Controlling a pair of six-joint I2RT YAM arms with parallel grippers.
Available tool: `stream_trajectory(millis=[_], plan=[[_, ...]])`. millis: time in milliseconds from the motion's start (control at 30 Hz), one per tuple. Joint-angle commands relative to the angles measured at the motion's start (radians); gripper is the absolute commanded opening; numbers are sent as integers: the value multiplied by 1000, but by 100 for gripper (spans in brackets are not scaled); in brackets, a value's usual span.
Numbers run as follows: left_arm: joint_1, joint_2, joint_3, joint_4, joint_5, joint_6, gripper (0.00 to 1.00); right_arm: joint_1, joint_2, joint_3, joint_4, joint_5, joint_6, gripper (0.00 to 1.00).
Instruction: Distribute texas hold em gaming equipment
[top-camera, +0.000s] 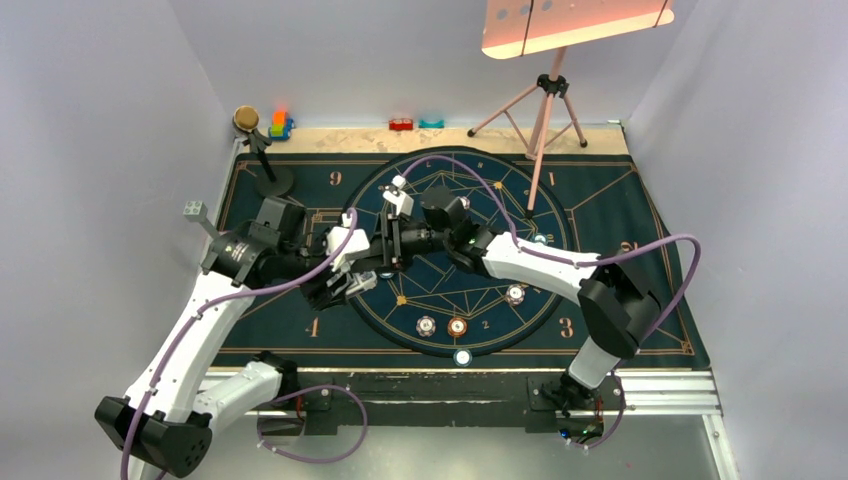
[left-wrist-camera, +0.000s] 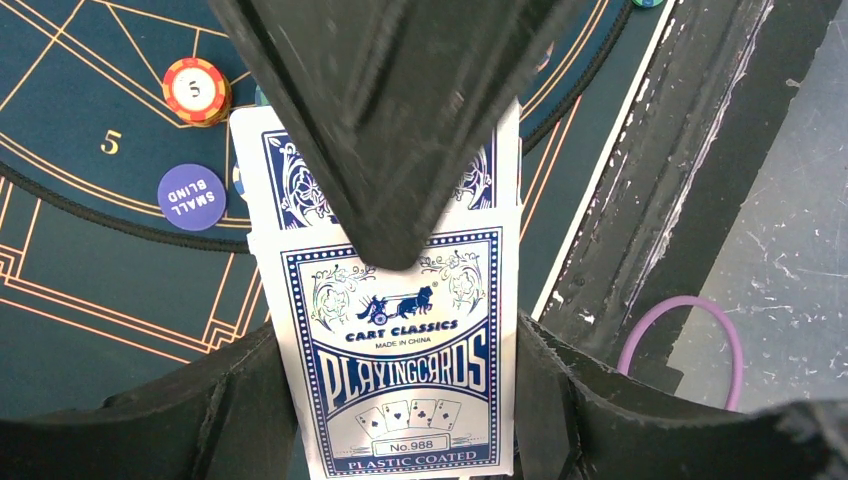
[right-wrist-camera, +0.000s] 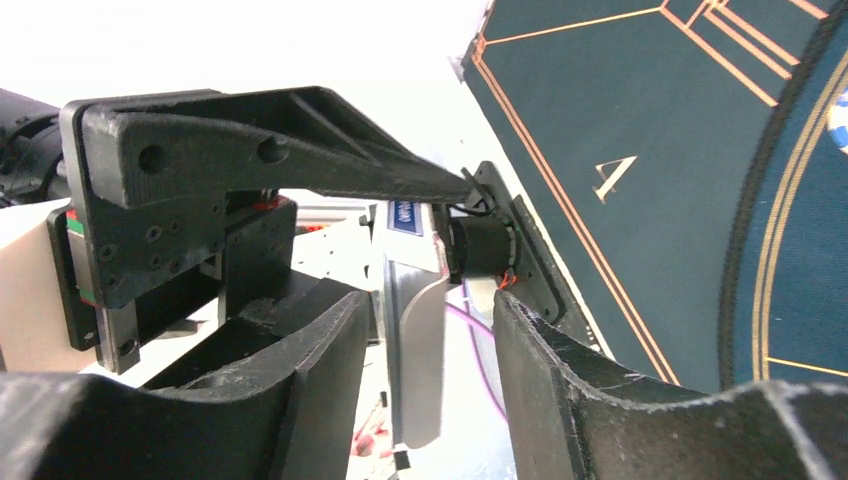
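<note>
Left wrist: card box (left-wrist-camera: 400, 330) lengthwise in left hand (left-wrist-camera: 405, 425), title upright.

The card pack (left-wrist-camera: 400, 380) is smooth printed card with a glossy, coated sheen. The fingers (left-wrist-camera: 180, 430) of the left hand (left-wrist-camera: 400, 335) are matt black plastic, grainy and ridged in fine layers. The right hand (right-wrist-camera: 430, 310) has the same rough black finish. The mat (left-wrist-camera: 90, 270) is matt and probably cloth, though the weave is too fine to make out. The orange chip (left-wrist-camera: 196, 90) and the purple chip (left-wrist-camera: 191, 197) are smooth plastic, the orange one shinier. The cable (left-wrist-camera: 690, 330) has a smooth purple sleeve. The table (left-wrist-camera: 650, 200) edge is black, scuffed and scratched pale. The arm shells (top-camera: 530, 262) are glossy white plastic, and the rail (top-camera: 670, 390) is ribbed bare metal.
</note>
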Motion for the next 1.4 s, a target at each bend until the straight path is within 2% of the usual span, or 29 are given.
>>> stream_trajectory(millis=[0, 333, 467, 700, 833, 1067, 1367], plan=[[-4, -25, 14, 5, 18, 18, 40, -39, -47, 26, -43, 4, -55, 54], [-4, -5, 47, -52, 49, 23, 35, -52, -79, 25, -117, 39, -119, 54], [-4, 3, 50, -62, 55, 22, 39, -52, -98, 26, -163, 60, -148, 54], [-4, 26, 49, -36, 59, 14, 49, 2, -65, 67, -126, 40, -124, 58], [-4, 25, 65, -36, 66, 10, 51, 14, -35, 68, -126, 31, -115, 52], [-4, 15, 80, -58, 89, 14, 55, -14, -88, -2, -155, 50, -137, 35], [-4, 5, 87, -94, 118, 15, 56, -43, -129, -52, -172, 59, -158, 33]])
